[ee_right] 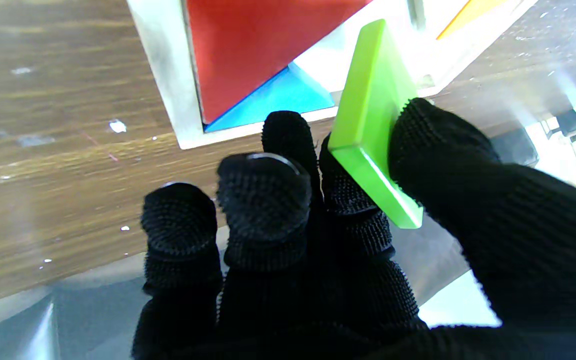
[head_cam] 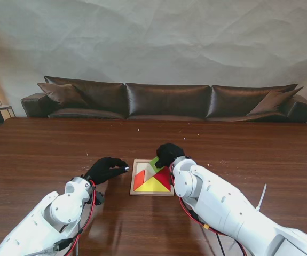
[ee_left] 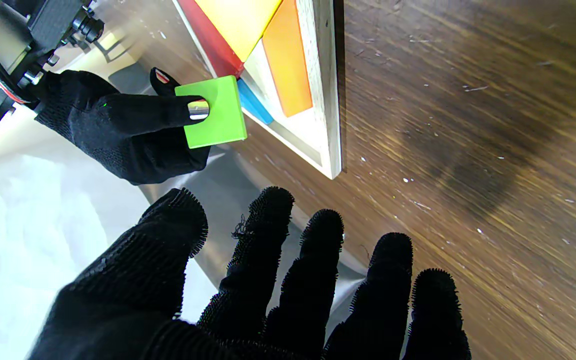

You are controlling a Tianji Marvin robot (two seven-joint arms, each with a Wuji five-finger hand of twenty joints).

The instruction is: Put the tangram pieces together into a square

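A wooden tray (head_cam: 133,177) lies on the table in front of me, holding a yellow triangle (head_cam: 153,185), a red triangle (head_cam: 164,176) and an orange piece (head_cam: 139,180); a blue triangle (ee_right: 280,97) shows in the wrist views. My right hand (head_cam: 168,153) hovers over the tray's far edge, shut on a green square piece (head_cam: 155,162) pinched between thumb and fingers (ee_right: 353,200), held tilted above the tray (ee_right: 163,75). The left wrist view shows that green square (ee_left: 215,112) too. My left hand (head_cam: 105,169) rests left of the tray, fingers apart, holding nothing.
The dark wooden table (head_cam: 46,154) stretches wide around the tray, with small crumbs scattered on it. A brown leather sofa (head_cam: 166,101) stands beyond the far edge. Red cables (head_cam: 89,213) run along both arms.
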